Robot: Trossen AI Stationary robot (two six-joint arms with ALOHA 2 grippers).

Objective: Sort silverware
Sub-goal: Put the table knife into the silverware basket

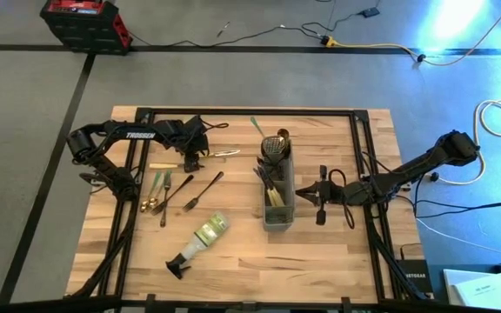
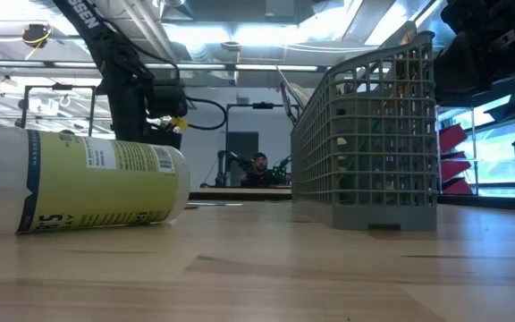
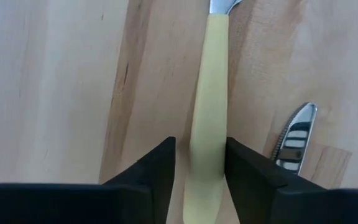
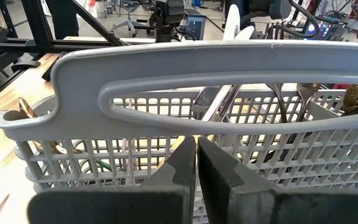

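Note:
A cream-handled piece of silverware (image 3: 209, 93) lies flat on the wooden table (image 1: 233, 269), seen also in the high view (image 1: 165, 165). My left gripper (image 1: 191, 162) points down over it, open, one finger on either side of the handle. Several forks and gold spoons (image 1: 170, 193) lie nearer the front, and a silver piece (image 3: 294, 140) lies beside the cream handle. The grey mesh caddy (image 1: 277, 187) holds more silverware. My right gripper (image 4: 196, 171) is shut, just off the caddy's right side (image 1: 318, 195); whether it touches the caddy I cannot tell. My left gripper comes from above with its fingers across the cream handle. One finger (image 3: 244, 171) appears to lie against the handle's side (image 3: 221, 149), while a narrow gap shows between the other finger and the handle. The piece lies flat on the table.
A clear spray bottle (image 1: 200, 239) with a black nozzle lies on its side at the front, large in the low view (image 2: 79, 183). A green-handled piece (image 1: 256, 126) lies behind the caddy. A black frame (image 1: 355, 122) edges the table. A person (image 2: 259, 165) sits far behind.

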